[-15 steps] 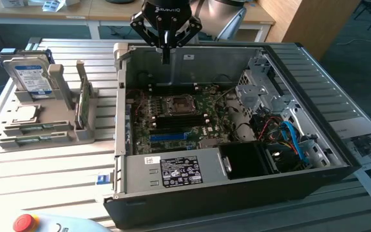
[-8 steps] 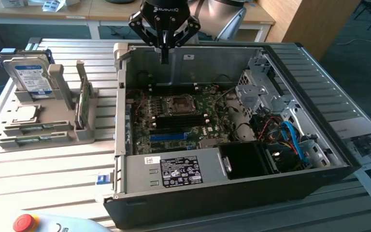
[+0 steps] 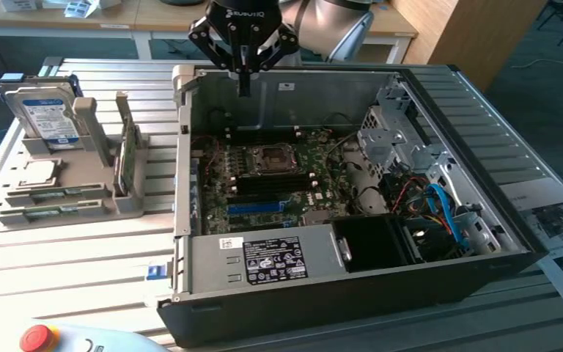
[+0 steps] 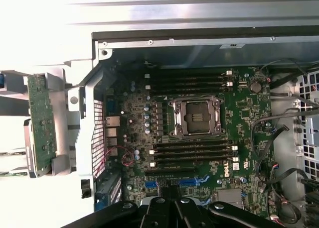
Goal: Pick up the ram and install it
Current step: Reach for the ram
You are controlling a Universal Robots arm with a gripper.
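Claw (image 3: 245, 88) clenched, empty, hovers over motherboard of open case (image 3: 360, 293). Ram (image 3: 56, 194) lies flat in grey holder (image 3: 130, 207) on tabletop (image 3: 67, 257), well apart toward the exterior view's left, long axis left-right.

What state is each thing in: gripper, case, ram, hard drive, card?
gripper: shut, empty, above the case.
case: on its side, open.
ram: lying in the rack, not picked up.
hard drive: upright in the rack.
card: on edge in the rack.
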